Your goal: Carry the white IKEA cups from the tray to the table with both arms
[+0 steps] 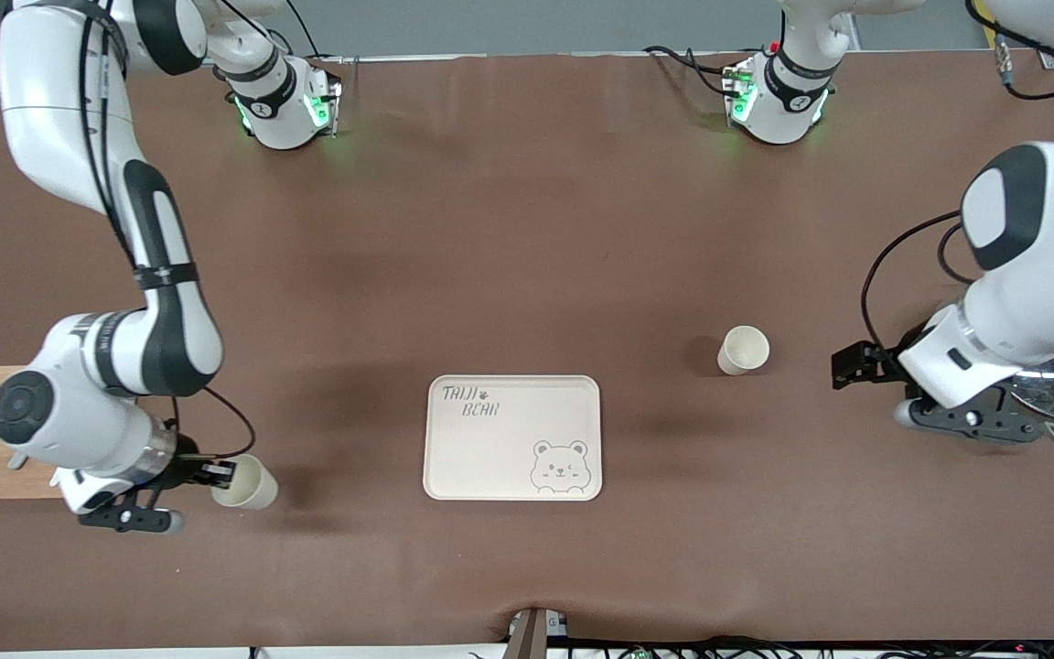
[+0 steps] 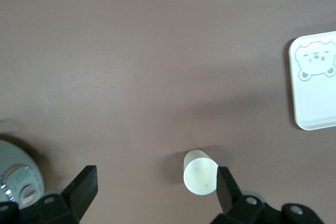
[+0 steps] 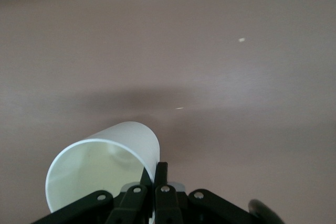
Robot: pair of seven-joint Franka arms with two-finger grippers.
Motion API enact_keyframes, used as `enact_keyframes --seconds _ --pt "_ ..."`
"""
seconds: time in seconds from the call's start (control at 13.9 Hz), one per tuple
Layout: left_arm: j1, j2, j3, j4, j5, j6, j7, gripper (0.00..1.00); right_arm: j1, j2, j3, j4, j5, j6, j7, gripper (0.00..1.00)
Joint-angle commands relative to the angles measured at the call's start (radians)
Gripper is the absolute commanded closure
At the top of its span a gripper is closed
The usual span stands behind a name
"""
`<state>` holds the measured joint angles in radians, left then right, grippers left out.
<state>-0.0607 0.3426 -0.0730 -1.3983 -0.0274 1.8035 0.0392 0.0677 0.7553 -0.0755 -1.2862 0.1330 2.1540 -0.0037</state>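
Nearest the camera, the right tool [image 1: 216,476] pinches one white cup's [image 1: 246,482] rim, toward the right arm's end from the bear tray [image 1: 454,458]. Toward the left arm's end, the second cup [image 1: 743,350] stands on the counter [image 1: 527,229]; the left tool [image 1: 843,368] hangs open well above it, off to one side.

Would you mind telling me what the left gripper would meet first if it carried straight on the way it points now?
Either the loose white cup or the tabletop; I can't tell which. The left gripper is open, and in the left wrist view the cup stands well below, off to one side rather than centred, but whether a finger might clip it or pass beside it is unclear.
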Motion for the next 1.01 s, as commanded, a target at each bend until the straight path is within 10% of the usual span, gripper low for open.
enact_keyframes --seconds 0.0,0.93 --pt "0.038 -0.108 -0.004 -0.002 -0.003 -0.123 -0.001 0.00 -0.072 -0.013 0.022 -0.016 -0.004 -0.011 -0.143 1.00" --pt "0.055 -0.116 -0.002 -0.001 0.050 -0.126 0.019 0.00 -0.121 0.088 0.020 -0.035 -0.018 0.050 -0.225 1.00"
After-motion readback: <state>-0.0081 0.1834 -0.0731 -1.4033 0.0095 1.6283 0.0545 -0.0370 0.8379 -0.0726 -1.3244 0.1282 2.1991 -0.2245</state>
